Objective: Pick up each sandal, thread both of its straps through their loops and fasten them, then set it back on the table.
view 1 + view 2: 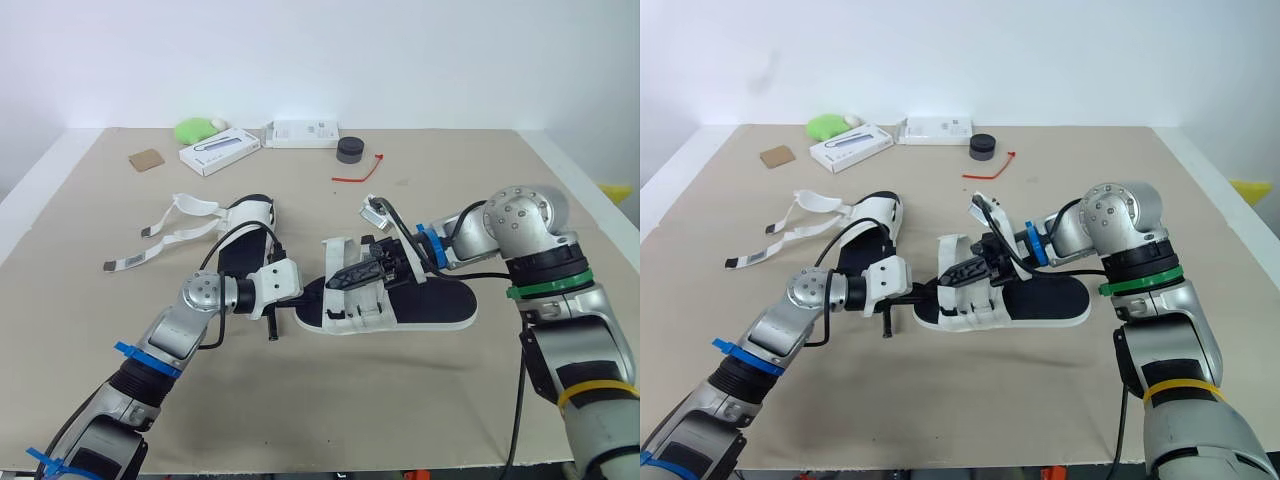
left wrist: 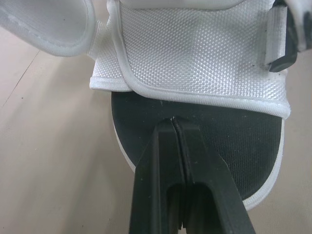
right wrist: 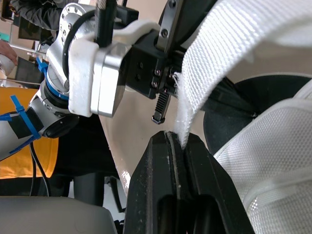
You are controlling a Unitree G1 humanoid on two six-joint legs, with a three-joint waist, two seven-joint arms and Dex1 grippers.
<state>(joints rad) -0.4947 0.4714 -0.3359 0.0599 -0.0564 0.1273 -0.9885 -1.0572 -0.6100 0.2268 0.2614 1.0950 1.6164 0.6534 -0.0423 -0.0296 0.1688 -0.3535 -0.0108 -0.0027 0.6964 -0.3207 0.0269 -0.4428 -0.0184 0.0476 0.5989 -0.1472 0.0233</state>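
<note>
1. Tan cloth covers the table (image 1: 380, 420). The work sits at its centre.
2. The near sandal (image 1: 435, 300) lies flat on the cloth, with a black footbed and a white sole. Its toe points to nine o'clock and its heel to three.
3. The left gripper (image 1: 303, 294) meets the toe end from eight o'clock. Its fingers are pressed together against the front of the footbed, just below the white mesh upper. Whether they nip the sole rim cannot be told. Judged purpose: to pin the sandal so that it does not slide under a pull.
4. The right gripper (image 1: 338, 282) reaches in from three o'clock, over the footbed. Its fingers are closed tight on the frayed end of a white woven strap (image 3: 219, 63), and the strap rises taut from the pinch. Judged purpose: to steer that end towards its loop. Fastening is judged unfinished.
5. The second sandal (image 1: 250, 228) rests at ten o'clock from the first, close beside the left arm. Its loose straps (image 1: 185, 206) are splayed out towards nine o'clock, unthreaded. It awaits its turn.
6. At the far edge, around twelve o'clock, well apart from the work, lie:
   - a cardboard piece (image 1: 146, 159)
   - two white boxes (image 1: 219, 151)
   - a green object (image 1: 193, 130)
   - a black cap (image 1: 350, 150)
   - a red tie (image 1: 357, 172)
</note>
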